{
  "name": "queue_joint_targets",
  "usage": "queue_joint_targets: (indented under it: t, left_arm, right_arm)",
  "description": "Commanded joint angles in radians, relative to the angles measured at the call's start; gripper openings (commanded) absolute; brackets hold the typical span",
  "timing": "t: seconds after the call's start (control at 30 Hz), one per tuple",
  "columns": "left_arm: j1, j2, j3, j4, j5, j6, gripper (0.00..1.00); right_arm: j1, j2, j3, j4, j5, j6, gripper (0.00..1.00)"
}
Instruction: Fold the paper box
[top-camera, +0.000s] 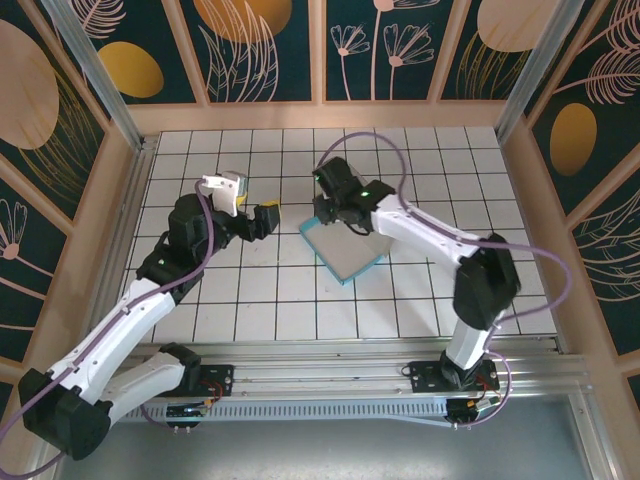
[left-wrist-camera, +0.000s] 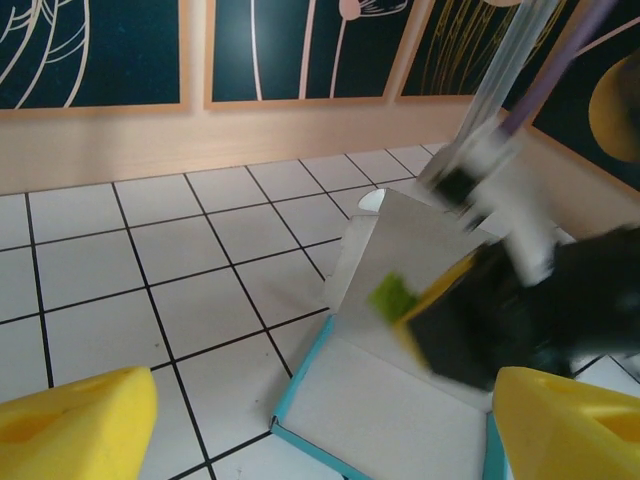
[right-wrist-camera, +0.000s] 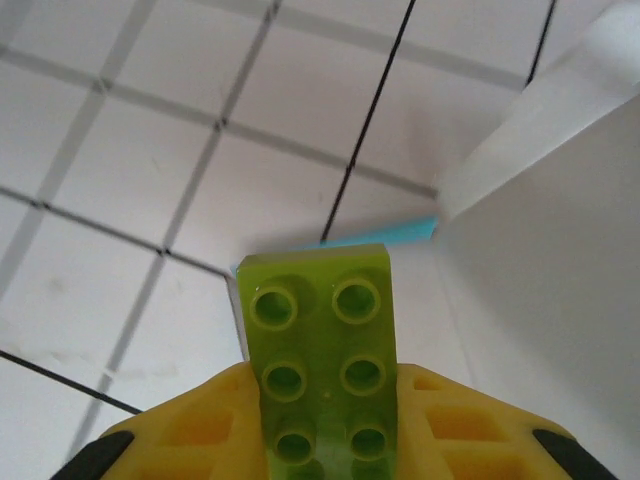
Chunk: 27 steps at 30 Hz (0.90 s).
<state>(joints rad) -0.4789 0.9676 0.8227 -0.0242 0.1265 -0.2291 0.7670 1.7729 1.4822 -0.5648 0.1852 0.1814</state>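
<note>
One box (top-camera: 350, 256) lies on the tiled surface (top-camera: 250, 305), right of centre and skewed to the grid. It is thin card, a shallow rectangle, light blue outside and on its rims, plain white inside. In the left wrist view the box (left-wrist-camera: 385, 410) has one white flap standing up at its far side. In the right wrist view the box (right-wrist-camera: 560, 300) shows a smooth white wall and a sliver of blue edge.

There are two arms. The right arm (top-camera: 430, 235) reaches to the box's far left corner. Its jaws pinch one yellow-green brick (right-wrist-camera: 325, 345) of glossy plastic, oblong, with round studs in two columns, six of them in clear sight. From the left wrist the brick (left-wrist-camera: 394, 297) sits against the raised flap, though blur hides whether they touch.

The left arm (top-camera: 150, 290) stops just left of the box. Its jaws are spread wide with nothing between them, and its two yellow pads (left-wrist-camera: 75, 430) look foam-like and wedge-shaped.

The surface is white square tile with dark grid lines. Two purple cables (top-camera: 350, 140) loop along the arms.
</note>
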Motion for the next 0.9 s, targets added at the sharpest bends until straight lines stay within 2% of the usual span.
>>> queue_joint_targets:
  t: [0.0,0.23,0.37,0.47,0.57,0.67,0.77,0.87]
  left_arm:
    - [0.001,-0.031,-0.017,0.041,0.030,0.012,0.87]
    - [0.000,-0.021,-0.026,0.062,0.033,0.016,0.88]
    - [0.000,0.004,-0.021,0.067,0.045,0.002,0.88]
    - [0.000,0.011,-0.023,0.066,0.038,-0.001,0.89]
    - [0.000,0.018,-0.024,0.058,0.004,-0.002,0.89]
    - [0.000,0.042,-0.016,0.035,-0.043,-0.010,0.89]
    - [0.000,0.074,0.006,0.005,-0.059,-0.025,0.89]
    - [0.000,0.093,0.019,-0.008,-0.060,-0.036,0.88]
  right_arm:
    - [0.002,0.044,-0.027,-0.069,-0.026,-0.068,0.28]
    - [0.001,0.121,-0.164,0.001,0.063,-0.107,0.29]
    - [-0.006,0.161,-0.187,0.056,0.066,-0.106,0.30]
    - [-0.009,0.183,-0.186,0.087,0.055,-0.103,0.40]
    - [-0.005,0.169,-0.176,0.097,0.056,-0.097,0.58]
    - [-0.002,0.099,-0.172,0.087,0.053,-0.053,0.63]
    - [0.002,-0.027,-0.196,0.055,0.045,0.110,0.64]
    - [0.010,-0.199,-0.282,0.004,0.029,0.446,0.63]
